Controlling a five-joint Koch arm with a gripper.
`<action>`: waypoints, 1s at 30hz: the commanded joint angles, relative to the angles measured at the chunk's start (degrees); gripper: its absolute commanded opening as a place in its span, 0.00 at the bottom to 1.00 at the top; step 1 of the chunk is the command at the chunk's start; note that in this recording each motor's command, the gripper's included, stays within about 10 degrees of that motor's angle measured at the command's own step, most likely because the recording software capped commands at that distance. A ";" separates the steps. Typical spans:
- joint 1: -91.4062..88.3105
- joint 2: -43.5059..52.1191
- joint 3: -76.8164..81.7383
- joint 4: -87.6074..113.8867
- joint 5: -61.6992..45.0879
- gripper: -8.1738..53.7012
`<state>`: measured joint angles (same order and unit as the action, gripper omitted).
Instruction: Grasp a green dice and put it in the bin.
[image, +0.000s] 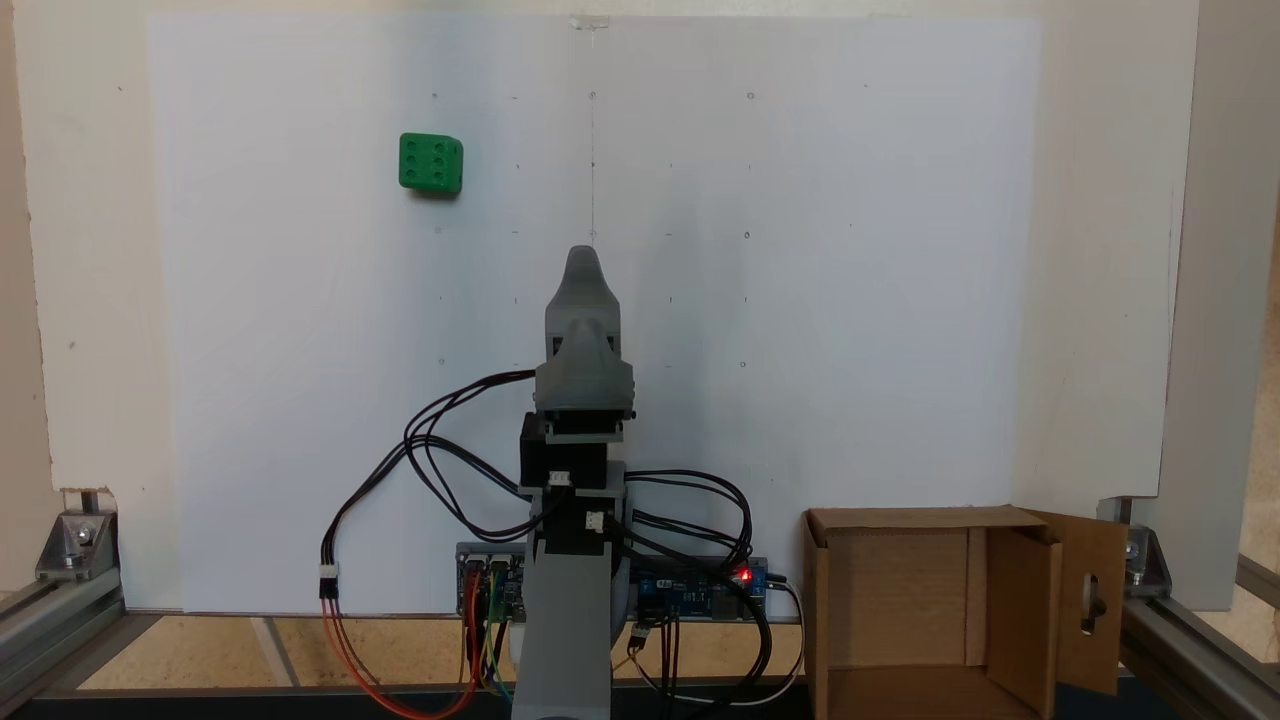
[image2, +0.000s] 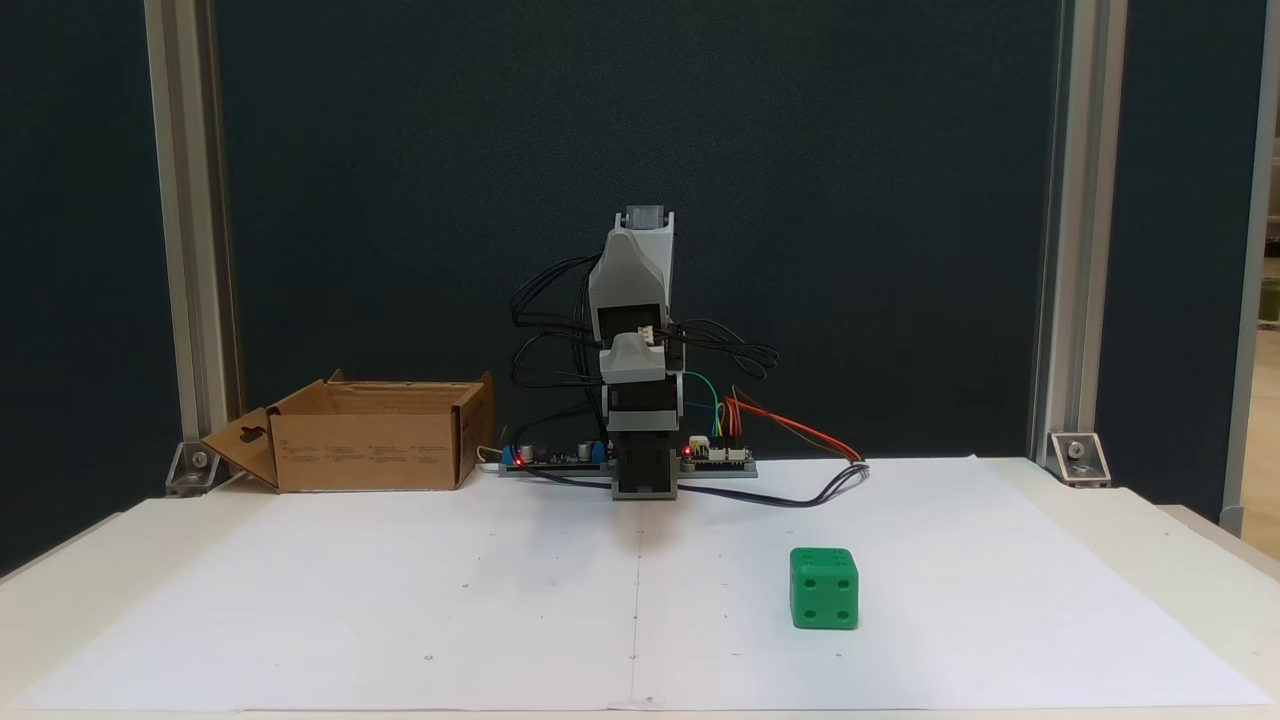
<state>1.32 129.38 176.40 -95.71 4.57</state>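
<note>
The green dice (image: 431, 163) (image2: 824, 588) lies alone on the white sheet, far from the arm; it is at the upper left in a fixed view and at the front right in the other. The bin (image: 890, 590) (image2: 370, 450), an open brown cardboard box whose side flap has a slot cut-out, stands beside the arm's base. My arm is folded over its base. The grey gripper (image: 584, 262) (image2: 637, 352) is held above the sheet's middle line, well short of the dice and holding nothing. Its jaws overlap in the top view, but the other fixed view shows them apart, one above the other.
A circuit board (image: 700, 590) (image2: 560, 458) with a red light sits at the arm's base. Black and coloured cables (image: 440, 450) (image2: 800, 440) loop out onto the table. Aluminium frame posts (image2: 185, 250) stand at the table corners. The white sheet (image: 850, 250) is open room around the dice.
</note>
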 joint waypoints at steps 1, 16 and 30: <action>0.18 6.24 2.72 5.27 -10.00 0.86; 0.09 6.24 2.72 5.27 -11.60 0.86; 0.09 6.24 2.72 5.36 -11.60 0.86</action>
<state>1.41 129.38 176.40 -89.91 -4.22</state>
